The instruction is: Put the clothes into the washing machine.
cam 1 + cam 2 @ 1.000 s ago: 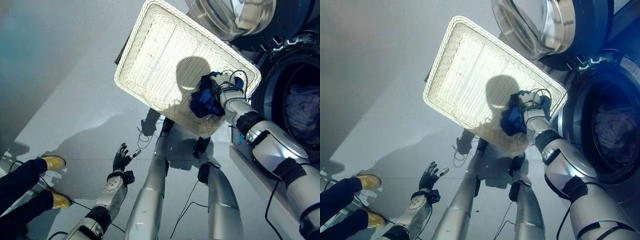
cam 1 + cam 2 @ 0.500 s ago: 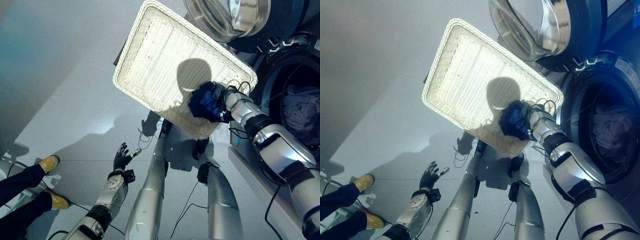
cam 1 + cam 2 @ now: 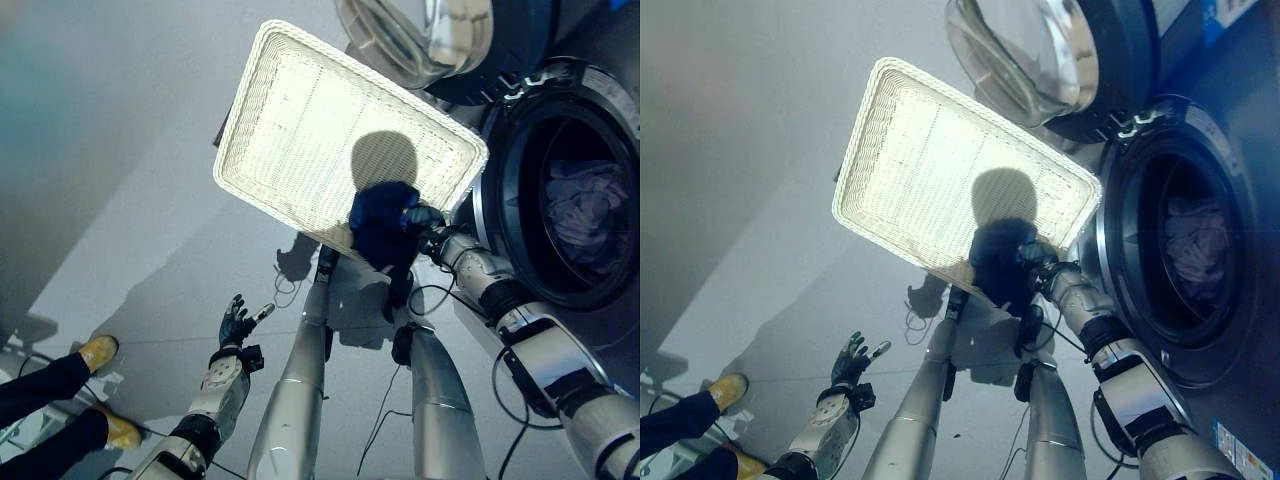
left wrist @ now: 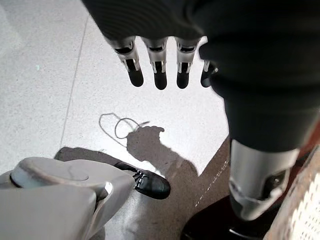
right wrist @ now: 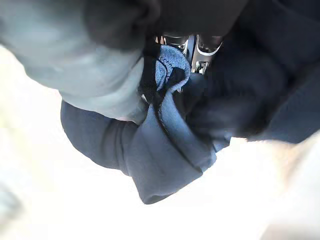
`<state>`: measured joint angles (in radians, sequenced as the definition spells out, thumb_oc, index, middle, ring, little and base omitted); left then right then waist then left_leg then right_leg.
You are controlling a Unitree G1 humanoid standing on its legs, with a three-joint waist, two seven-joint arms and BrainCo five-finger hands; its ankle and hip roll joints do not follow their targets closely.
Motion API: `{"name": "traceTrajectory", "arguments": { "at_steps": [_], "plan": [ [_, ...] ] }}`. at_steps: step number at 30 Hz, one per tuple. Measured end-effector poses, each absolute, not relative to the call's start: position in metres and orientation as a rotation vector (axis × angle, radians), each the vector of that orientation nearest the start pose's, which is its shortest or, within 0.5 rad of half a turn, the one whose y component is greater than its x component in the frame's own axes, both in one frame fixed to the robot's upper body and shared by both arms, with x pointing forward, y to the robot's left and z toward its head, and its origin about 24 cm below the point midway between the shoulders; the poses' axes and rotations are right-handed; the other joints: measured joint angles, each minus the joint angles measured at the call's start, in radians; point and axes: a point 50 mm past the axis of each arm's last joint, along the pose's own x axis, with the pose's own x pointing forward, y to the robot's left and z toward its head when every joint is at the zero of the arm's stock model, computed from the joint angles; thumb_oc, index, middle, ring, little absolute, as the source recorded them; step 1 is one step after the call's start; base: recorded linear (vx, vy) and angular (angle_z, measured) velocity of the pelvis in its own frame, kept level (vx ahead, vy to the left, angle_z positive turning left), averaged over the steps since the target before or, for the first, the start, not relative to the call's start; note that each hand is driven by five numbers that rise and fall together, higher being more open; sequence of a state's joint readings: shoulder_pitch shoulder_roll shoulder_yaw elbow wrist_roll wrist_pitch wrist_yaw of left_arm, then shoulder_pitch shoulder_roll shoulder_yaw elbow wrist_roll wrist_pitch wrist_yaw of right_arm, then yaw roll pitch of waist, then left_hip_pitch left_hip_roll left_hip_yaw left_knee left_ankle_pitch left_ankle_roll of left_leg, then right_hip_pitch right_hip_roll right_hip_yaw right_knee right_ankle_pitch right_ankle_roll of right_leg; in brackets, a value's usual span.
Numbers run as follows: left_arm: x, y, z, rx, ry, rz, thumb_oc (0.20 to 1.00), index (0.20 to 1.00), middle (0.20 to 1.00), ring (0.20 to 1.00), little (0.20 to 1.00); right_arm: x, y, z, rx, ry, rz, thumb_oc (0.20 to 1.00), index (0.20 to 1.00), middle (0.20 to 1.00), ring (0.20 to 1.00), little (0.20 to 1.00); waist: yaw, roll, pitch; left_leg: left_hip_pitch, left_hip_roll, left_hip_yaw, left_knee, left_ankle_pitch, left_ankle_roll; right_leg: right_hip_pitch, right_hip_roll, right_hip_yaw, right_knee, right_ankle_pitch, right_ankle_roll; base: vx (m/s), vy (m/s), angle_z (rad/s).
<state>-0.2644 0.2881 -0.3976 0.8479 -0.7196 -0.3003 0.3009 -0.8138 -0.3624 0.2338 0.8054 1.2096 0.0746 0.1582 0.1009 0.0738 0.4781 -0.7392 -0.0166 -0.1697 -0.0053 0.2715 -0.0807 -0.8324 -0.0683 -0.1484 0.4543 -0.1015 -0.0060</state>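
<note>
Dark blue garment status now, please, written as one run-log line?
right hand: shut on dark blue garment | over white wicker basket | washing machine drum: open, clothes inside | left hand: open, idle

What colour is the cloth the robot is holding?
Dark blue cloth, clearest in the right wrist view, pinched by the right hand.

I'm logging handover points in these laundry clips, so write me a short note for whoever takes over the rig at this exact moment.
Right hand: shut on the dark blue garment, held at the near edge of the white wicker basket.
Left hand: open, idle, low over the floor.
Washing machine: door open, pale clothes already in the drum.
Done: garment grasped, some laundry loaded.
Left: carry the blue garment into the drum and release it. No other clothes show in the basket.
</note>
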Motion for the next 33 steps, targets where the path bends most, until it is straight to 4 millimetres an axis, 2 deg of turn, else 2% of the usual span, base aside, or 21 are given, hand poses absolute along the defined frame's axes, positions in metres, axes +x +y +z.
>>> {"name": "traceTrajectory", "arguments": {
  "at_steps": [2, 7, 10, 11, 12, 14, 17, 22, 25, 29, 30, 31, 32, 33],
  "plan": [
    [0.260, 0.197, -0.059, -0.155, 0.395, 0.317, 1.000, 1.000, 1.000, 1.000, 1.000, 0.385, -0.162, 0.116, 0.835, 0.064, 0.254, 0.200, 0.200, 0.200, 0.200, 0.200, -0.014, 0.000, 0.000, 0.009, 0.003, 0.014, 0.000, -0.007, 0.001, 0.001, 0.000, 0.017, -0.002, 0.003, 0.003, 0.01, 0.017, -0.22],
    [0.258, 0.201, -0.061, -0.159, 0.396, 0.354, 1.000, 1.000, 1.000, 1.000, 1.000, 0.380, -0.184, 0.114, 1.264, -0.056, 0.142, 0.200, 0.200, 0.200, 0.200, 0.200, -0.054, -0.006, 0.010, 0.035, 0.013, 0.062, 0.004, -0.012, 0.007, 0.016, 0.020, 0.060, -0.024, 0.031, 0.008, 0.01, -0.004, -0.26],
    [0.255, 0.204, -0.065, -0.148, 0.415, 0.368, 1.000, 1.000, 1.000, 1.000, 1.000, 0.378, -0.209, 0.113, 1.438, -0.145, -0.001, 0.200, 0.200, 0.200, 0.200, 0.200, -0.067, -0.005, 0.017, 0.061, 0.018, 0.085, 0.005, -0.019, 0.014, 0.041, 0.029, 0.088, -0.050, 0.049, 0.014, 0.01, 0.002, -0.26],
    [0.254, 0.204, -0.066, -0.147, 0.415, 0.371, 1.000, 1.000, 1.000, 1.000, 1.000, 0.376, -0.226, 0.114, 1.505, -0.195, -0.103, 0.200, 0.200, 0.200, 0.200, 0.200, -0.065, -0.002, 0.019, 0.075, 0.019, 0.103, 0.005, -0.022, 0.018, 0.055, 0.032, 0.102, -0.062, 0.059, 0.017, 0.03, -0.037, -0.31],
    [0.254, 0.205, -0.065, -0.146, 0.407, 0.375, 1.000, 1.000, 1.000, 1.000, 1.000, 0.375, -0.240, 0.117, 1.550, -0.231, -0.185, 0.200, 0.200, 0.200, 0.200, 0.200, -0.082, -0.001, 0.019, 0.084, 0.019, 0.114, 0.006, -0.024, 0.020, 0.062, 0.032, 0.113, -0.069, 0.063, 0.021, 0.06, -0.054, -0.26],
    [0.254, 0.209, -0.065, -0.139, 0.404, 0.385, 1.000, 1.000, 1.000, 1.000, 1.000, 0.375, -0.257, 0.126, 1.610, -0.275, -0.313, 0.200, 0.200, 0.200, 0.200, 0.200, -0.088, 0.002, 0.021, 0.089, 0.017, 0.119, 0.005, -0.025, 0.021, 0.068, 0.032, 0.119, -0.076, 0.069, 0.025, 0.05, -0.072, -0.12],
    [0.258, 0.206, -0.062, -0.143, 0.386, 0.374, 1.000, 1.000, 1.000, 1.000, 1.000, 0.378, -0.264, 0.133, 1.685, -0.275, -0.506, 0.200, 0.200, 0.200, 0.200, 0.200, -0.078, 0.013, 0.027, 0.099, 0.019, 0.130, 0.005, -0.026, 0.022, 0.077, 0.033, 0.129, -0.083, 0.076, 0.027, 0.05, -0.112, -0.07],
    [0.261, 0.202, -0.058, -0.115, 0.384, 0.324, 1.000, 1.000, 1.000, 1.000, 1.000, 0.372, -0.291, 0.147, 1.796, -0.375, -0.828, 0.200, 0.200, 0.200, 0.200, 0.200, -0.034, 0.033, 0.037, 0.099, 0.012, 0.137, 0.002, -0.023, 0.026, 0.079, 0.026, 0.135, -0.095, 0.087, 0.038, 0.06, -0.165, 0.00],
    [0.262, 0.207, -0.055, -0.086, 0.389, 0.303, 1.000, 1.000, 1.000, 1.000, 1.000, 0.358, -0.311, 0.163, 1.924, -0.566, -1.004, 0.200, 0.200, 0.200, 0.200, 0.200, -0.004, 0.050, 0.045, 0.087, 0.005, 0.136, -0.005, -0.017, 0.034, 0.067, 0.019, 0.135, -0.100, 0.091, 0.044, 0.08, -0.125, 0.02],
    [0.261, 0.222, -0.052, -0.046, 0.400, 0.307, 1.000, 1.000, 1.000, 1.000, 1.000, 0.344, -0.318, 0.177, 2.052, -0.721, -1.085, 0.200, 0.200, 0.200, 0.200, 0.200, 0.001, 0.050, 0.059, 0.068, -0.005, 0.128, -0.006, -0.010, 0.053, 0.054, 0.009, 0.130, -0.096, 0.090, 0.046, 0.08, -0.068, 0.06],
    [0.261, 0.223, -0.052, -0.041, 0.408, 0.303, 1.000, 1.000, 1.000, 1.000, 1.000, 0.342, -0.319, 0.178, 2.081, -0.726, -1.104, 0.325, 0.325, 0.325, 0.325, 0.325, -0.001, 0.051, 0.059, 0.068, -0.007, 0.128, -0.005, -0.011, 0.056, 0.057, 0.006, 0.130, -0.099, 0.088, 0.049, 0.08, -0.006, 0.05],
    [0.262, 0.224, -0.051, -0.039, 0.407, 0.295, 1.000, 1.000, 1.000, 1.000, 1.000, 0.341, -0.319, 0.179, 2.100, -0.720, -1.115, 0.733, 0.733, 0.733, 0.733, 0.733, -0.004, 0.050, 0.059, 0.069, -0.011, 0.126, -0.005, -0.011, 0.056, 0.060, 0.001, 0.129, -0.101, 0.086, 0.051, 0.08, 0.008, 0.05],
    [0.262, 0.224, -0.051, -0.040, 0.409, 0.285, 1.000, 1.000, 1.000, 1.000, 1.000, 0.341, -0.318, 0.180, 2.116, -0.713, -1.109, 0.947, 0.947, 0.947, 0.947, 0.947, -0.008, 0.050, 0.059, 0.070, -0.016, 0.124, -0.004, -0.011, 0.056, 0.061, -0.003, 0.129, -0.100, 0.083, 0.054, 0.06, 0.001, 0.04],
    [0.263, 0.223, -0.051, -0.041, 0.409, 0.281, 1.000, 1.000, 1.000, 1.000, 1.000, 0.341, -0.318, 0.180, 2.118, -0.711, -1.109, 1.000, 1.000, 1.000, 1.000, 1.000, -0.009, 0.050, 0.059, 0.071, -0.018, 0.124, -0.003, -0.011, 0.056, 0.062, -0.005, 0.129, -0.099, 0.082, 0.055, 0.06, 0.000, 0.03]
  ]
}}
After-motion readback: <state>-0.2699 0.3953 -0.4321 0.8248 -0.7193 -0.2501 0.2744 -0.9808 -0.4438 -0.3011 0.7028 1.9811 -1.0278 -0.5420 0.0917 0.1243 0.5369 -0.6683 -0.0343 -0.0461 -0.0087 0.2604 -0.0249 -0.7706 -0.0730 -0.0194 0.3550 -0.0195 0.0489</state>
